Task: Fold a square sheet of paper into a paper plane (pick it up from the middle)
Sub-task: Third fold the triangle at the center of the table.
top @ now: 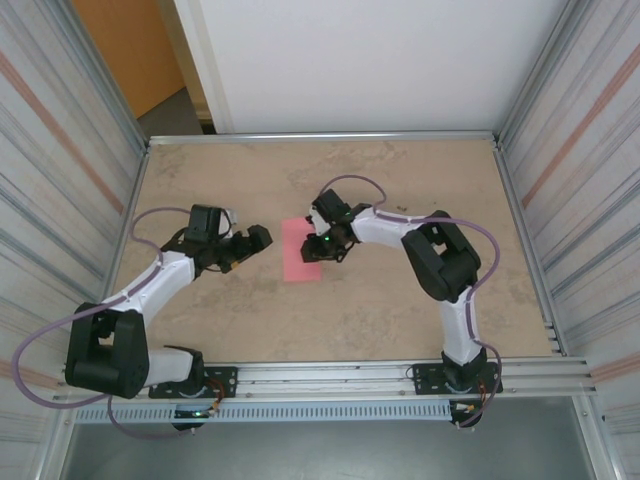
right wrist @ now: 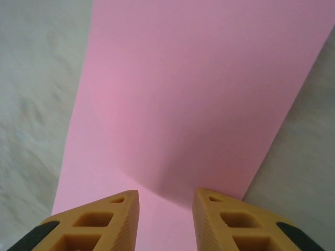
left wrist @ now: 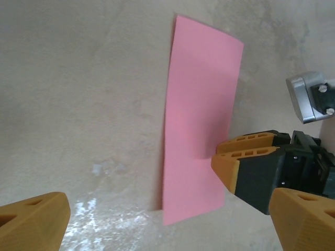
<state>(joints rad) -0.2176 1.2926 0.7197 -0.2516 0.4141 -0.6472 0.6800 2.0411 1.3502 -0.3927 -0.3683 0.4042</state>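
The square sheet of paper is seen lying flat near the middle of the surface, between the two arms. It shows as a narrow pink rectangle, so it is judged to be folded in half already. It is expected to handle as very light, thin and limp: easily creased, readily slid across the smooth surface, and hard to lift from flat. Hold is best taken at an edge, where a small buckle can be raised and pinched. The right gripper is set at the sheet's right long edge, its fingers drawn narrow with a gap left between them. A slight ridge in the paper is seen there, but whether it is pinched cannot be told. The left gripper is held just beside the left edge, apart from the sheet, fingers spread wide and empty.
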